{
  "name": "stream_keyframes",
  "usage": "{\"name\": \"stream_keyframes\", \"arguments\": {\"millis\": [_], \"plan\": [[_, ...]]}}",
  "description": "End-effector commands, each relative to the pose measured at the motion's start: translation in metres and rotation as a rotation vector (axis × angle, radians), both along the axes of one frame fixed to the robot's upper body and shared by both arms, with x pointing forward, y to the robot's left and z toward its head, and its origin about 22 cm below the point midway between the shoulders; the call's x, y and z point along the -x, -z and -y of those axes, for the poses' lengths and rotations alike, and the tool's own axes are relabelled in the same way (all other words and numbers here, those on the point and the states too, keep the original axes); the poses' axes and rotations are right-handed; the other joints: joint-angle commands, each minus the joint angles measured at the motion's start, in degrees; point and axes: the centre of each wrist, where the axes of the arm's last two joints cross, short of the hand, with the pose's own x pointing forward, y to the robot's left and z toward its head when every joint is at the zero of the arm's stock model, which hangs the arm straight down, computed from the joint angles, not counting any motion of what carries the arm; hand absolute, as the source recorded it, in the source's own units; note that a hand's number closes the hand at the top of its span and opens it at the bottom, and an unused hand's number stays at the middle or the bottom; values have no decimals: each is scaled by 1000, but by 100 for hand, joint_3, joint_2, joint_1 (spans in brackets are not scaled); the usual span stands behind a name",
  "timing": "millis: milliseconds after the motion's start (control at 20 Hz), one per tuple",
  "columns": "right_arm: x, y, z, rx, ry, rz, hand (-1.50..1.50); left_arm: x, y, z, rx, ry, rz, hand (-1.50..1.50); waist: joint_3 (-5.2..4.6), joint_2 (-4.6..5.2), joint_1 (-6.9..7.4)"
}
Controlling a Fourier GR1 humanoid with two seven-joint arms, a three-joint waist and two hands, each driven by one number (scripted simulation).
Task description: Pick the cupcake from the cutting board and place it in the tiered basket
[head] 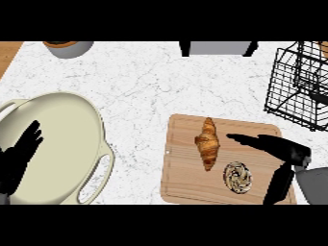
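On the wooden cutting board [184, 182] lies a cupcake [238, 177] with swirled brown and white topping, near the board's lower right. A croissant [208, 142] lies to its upper left. My right hand [288, 153] hovers over the board's right side, open, its fingers stretched left above the cupcake and its thumb pointing down to the cupcake's right; it does not touch the cupcake. The black wire tiered basket [305, 86] stands at the upper right. My left hand [10, 161] rests open at the far left, fingers up.
A large cream pot [67, 144] with side handles sits at the left under my left hand. A grey cup [70, 48] and a grey appliance [218, 48] stand at the back edge. White marble counter lies between board and basket.
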Motion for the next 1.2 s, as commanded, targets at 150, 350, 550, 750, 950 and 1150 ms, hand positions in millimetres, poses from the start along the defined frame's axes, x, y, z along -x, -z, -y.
{"name": "stream_keyframes", "arguments": {"millis": [150,350,550,750,950,1150], "plan": [[-9,16,-16,8,-4,-45,-150,14,-2,8,6,6,-19,0,-12,8,26],[-4,20,-17,9,-1,-37,-150,-6,-20,-18,-14,8,-9,0,-13,9,4],[17,27,-29,-1,-34,-44,-150,1,9,-4,7,-11,-17,0,-15,9,-15],[25,43,-39,-18,-71,-61,-150,-12,-14,-6,17,-4,-16,0,-13,12,-15],[20,44,-56,-116,-62,61,150,9,7,2,25,1,-7,0,-12,13,21],[31,42,-40,-140,-7,94,150,-6,-1,8,3,-21,-4,0,-13,9,-19]]}}
